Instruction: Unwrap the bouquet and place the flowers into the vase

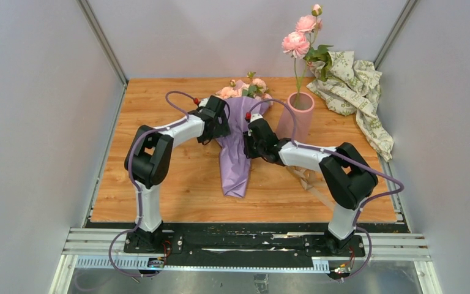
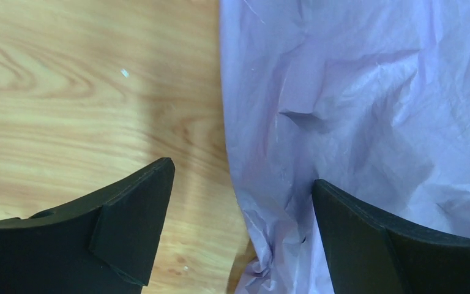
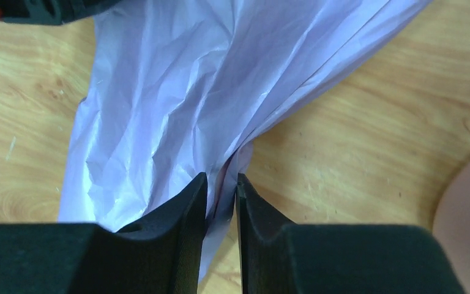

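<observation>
The bouquet [image 1: 235, 153] lies flat on the wooden table [image 1: 159, 184] between the two arms. Its narrow tail points toward the arm bases, and the peach-pink flowers [image 1: 243, 90] poke out at the far end, just left of the pink vase [image 1: 300, 115]. That vase already holds a tall stem with larger pink blooms [image 1: 298, 41]. A crumpled cream-green paper [image 1: 352, 82] sits behind it in the corner. What looks like tan ribbon [image 1: 309, 182] lies loose on the table near the right arm, so I'd judge the tie is off and the unwrapping step is under way.

The right gripper [image 3: 221, 190] has its jaws drawn narrow, with a thin fold at the right-hand edge of the lilac paper [image 3: 177, 110] pinched between them. The left gripper [image 2: 242, 208] hangs low with its jaws wide, holding nothing. One finger is over bare wood, the other over the paper's left side.

To my eye, the next move calls for the right arm to peel its edge outward while the left pins the wrap or takes the opposite flap. The sheet is thin and creased, so a slow pull seems wise. A quick one might tear it or drag the whole bunch toward the vase.
</observation>
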Robot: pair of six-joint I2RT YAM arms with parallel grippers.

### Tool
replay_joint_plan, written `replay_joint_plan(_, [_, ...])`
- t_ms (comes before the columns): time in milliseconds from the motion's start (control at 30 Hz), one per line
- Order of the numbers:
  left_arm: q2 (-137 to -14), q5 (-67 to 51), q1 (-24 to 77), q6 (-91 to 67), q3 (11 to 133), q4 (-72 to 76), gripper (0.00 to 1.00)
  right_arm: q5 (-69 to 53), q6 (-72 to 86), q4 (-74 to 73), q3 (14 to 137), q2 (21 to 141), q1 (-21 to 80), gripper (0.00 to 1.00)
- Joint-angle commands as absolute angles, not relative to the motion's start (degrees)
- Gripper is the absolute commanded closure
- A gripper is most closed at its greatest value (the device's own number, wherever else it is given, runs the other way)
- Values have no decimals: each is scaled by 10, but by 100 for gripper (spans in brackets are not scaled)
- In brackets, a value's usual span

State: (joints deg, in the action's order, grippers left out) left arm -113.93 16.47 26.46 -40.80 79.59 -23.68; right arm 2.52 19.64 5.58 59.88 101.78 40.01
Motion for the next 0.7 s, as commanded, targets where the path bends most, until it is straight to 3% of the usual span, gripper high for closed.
replay_joint_plan(0, [-1127, 191, 249, -368, 831, -274, 5, 20, 180, 39, 645, 1039, 405, 73])
replay_joint_plan(100, [-1084, 184, 249, -363, 818, -285, 5, 16, 179, 43, 636, 1004, 409, 71])
replay_joint_plan(300, [-992, 192, 275, -366, 772, -298, 5, 21, 168, 37, 598, 912, 410, 52])
replay_joint_plan(500, [-925, 250, 345, -387, 719, -296, 6, 17, 163, 25, 580, 867, 427, 50])
replay_joint_plan(667, [-887, 370, 448, -413, 643, -293, 7, 47, 158, 8, 558, 809, 454, 51])
